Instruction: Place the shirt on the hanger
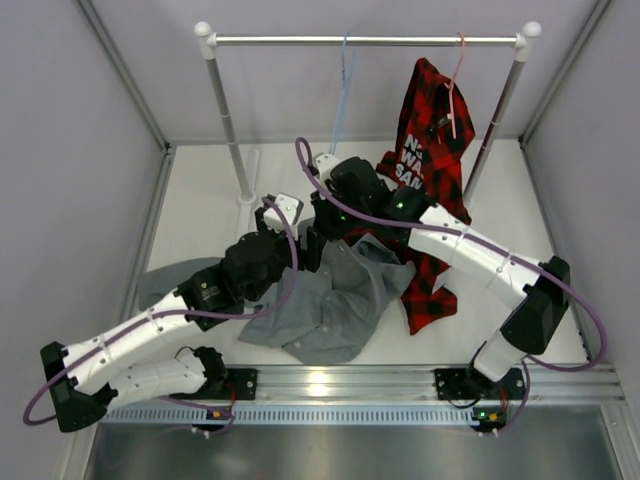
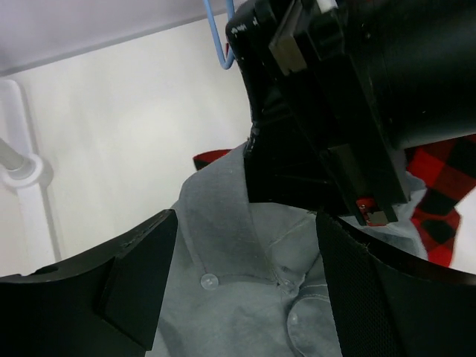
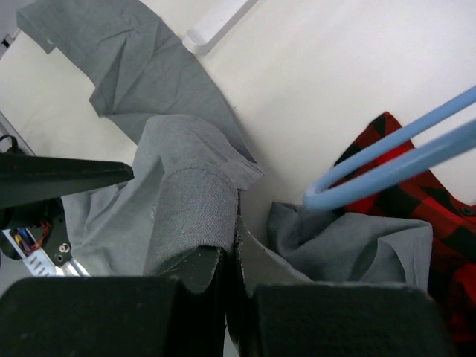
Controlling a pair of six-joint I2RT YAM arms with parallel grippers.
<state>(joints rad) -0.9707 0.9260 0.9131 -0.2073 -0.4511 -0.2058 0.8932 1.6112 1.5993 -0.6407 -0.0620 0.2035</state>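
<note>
Softly rumpled grey shirt (image 1: pixel 330 310), collar (image 2: pixel 216 216) and small buttons (image 2: pixel 209 280) uppermost.

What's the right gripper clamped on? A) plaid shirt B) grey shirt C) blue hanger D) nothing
B: in the right wrist view, the right gripper has its fingers shut on a fold of the grey shirt, while the blue hanger sits outside the grip.

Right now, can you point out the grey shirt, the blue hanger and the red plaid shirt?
grey shirt (image 1: pixel 330 315): top view, its crumpled middle.
blue hanger (image 3: pixel 401 169): right wrist view, its lower wire.
red plaid shirt (image 1: pixel 440 170): top view, its hanging upper part.
</note>
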